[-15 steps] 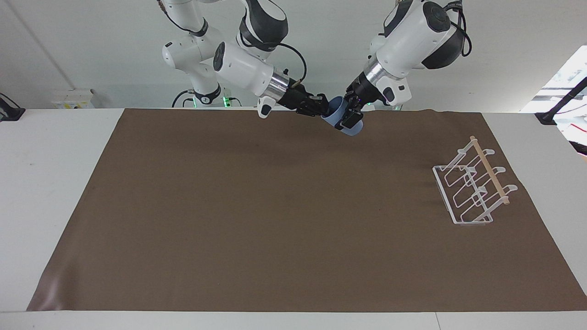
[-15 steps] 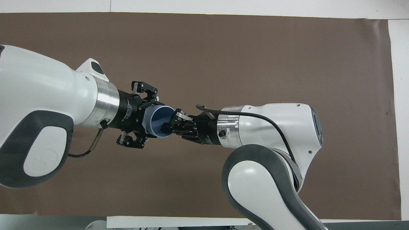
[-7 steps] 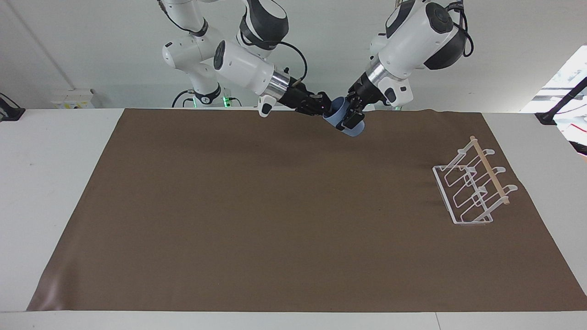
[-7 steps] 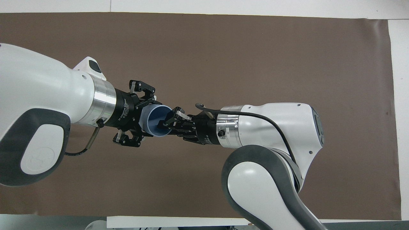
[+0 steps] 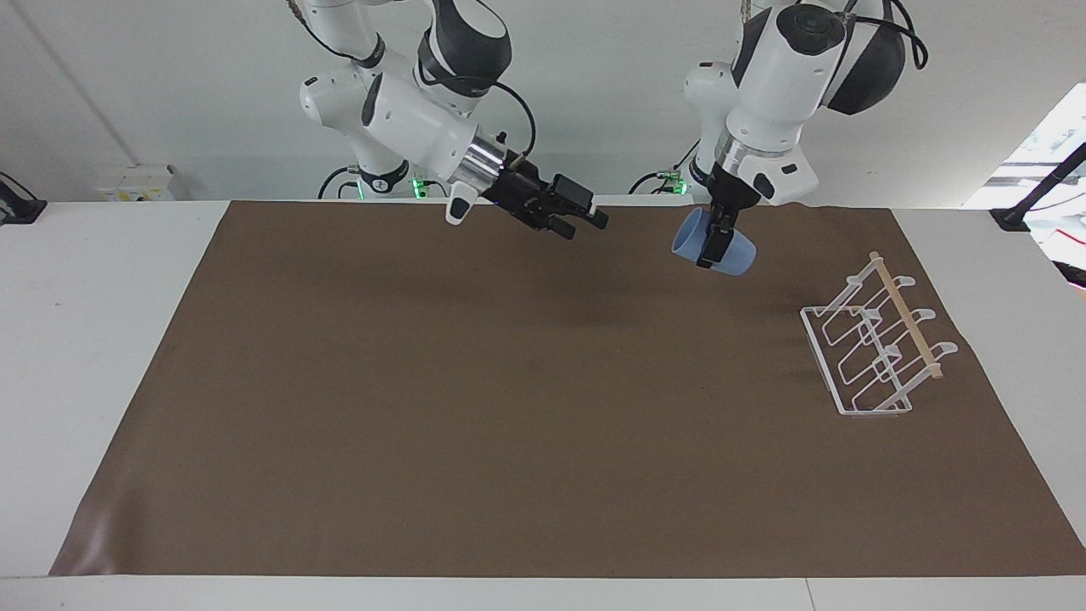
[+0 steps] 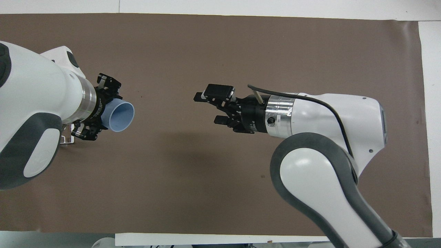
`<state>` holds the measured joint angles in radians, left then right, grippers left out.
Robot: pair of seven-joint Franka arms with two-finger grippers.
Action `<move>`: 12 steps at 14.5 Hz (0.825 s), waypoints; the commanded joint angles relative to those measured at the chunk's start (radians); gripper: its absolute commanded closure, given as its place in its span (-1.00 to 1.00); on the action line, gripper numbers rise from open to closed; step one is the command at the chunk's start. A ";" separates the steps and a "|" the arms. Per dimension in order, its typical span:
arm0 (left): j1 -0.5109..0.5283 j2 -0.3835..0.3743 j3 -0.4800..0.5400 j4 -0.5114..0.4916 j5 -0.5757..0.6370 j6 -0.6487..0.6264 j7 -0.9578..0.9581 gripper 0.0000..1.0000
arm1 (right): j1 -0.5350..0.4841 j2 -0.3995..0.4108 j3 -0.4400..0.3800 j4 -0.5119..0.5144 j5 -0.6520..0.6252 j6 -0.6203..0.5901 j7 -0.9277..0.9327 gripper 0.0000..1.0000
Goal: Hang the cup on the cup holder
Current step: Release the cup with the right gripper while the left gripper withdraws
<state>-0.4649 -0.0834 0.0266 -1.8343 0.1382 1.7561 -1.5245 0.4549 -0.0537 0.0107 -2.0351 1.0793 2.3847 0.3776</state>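
My left gripper [image 5: 711, 249] is shut on the light-blue cup [image 5: 721, 246] and holds it in the air on its side, its mouth turned toward the right arm. It is over the brown mat, between the mat's middle and the cup holder. In the overhead view the cup [image 6: 121, 116] sticks out of the left gripper [image 6: 100, 111]. The white wire cup holder [image 5: 874, 352] with its wooden rod stands on the mat at the left arm's end, with nothing on its prongs. My right gripper [image 5: 582, 212] is open and empty in the air over the mat; it also shows in the overhead view [image 6: 208, 108].
The brown mat [image 5: 509, 407] covers most of the white table [image 5: 102, 339]. In the overhead view the left arm hides nearly all of the cup holder.
The right gripper has let go of the cup's rim, opened and drawn back toward its own end. The left gripper has carried the cup away toward the cup holder.
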 commanded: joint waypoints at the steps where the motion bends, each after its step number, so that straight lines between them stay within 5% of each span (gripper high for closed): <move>1: 0.060 0.048 -0.004 0.013 0.203 -0.010 0.050 1.00 | -0.097 -0.008 0.008 -0.014 -0.096 -0.010 -0.029 -0.99; 5: 0.042 0.172 -0.004 0.012 0.626 -0.021 -0.069 1.00 | -0.201 -0.008 0.008 -0.022 -0.394 -0.085 -0.037 -0.99; 12: -0.021 0.466 -0.004 -0.003 1.202 -0.349 -0.454 1.00 | -0.495 0.032 0.005 0.168 -0.884 -0.505 -0.362 -0.99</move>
<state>-0.4756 0.2900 0.0149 -1.8450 1.2257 1.4936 -1.8767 0.0045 -0.0522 0.0009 -1.9456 0.3097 1.9630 0.0816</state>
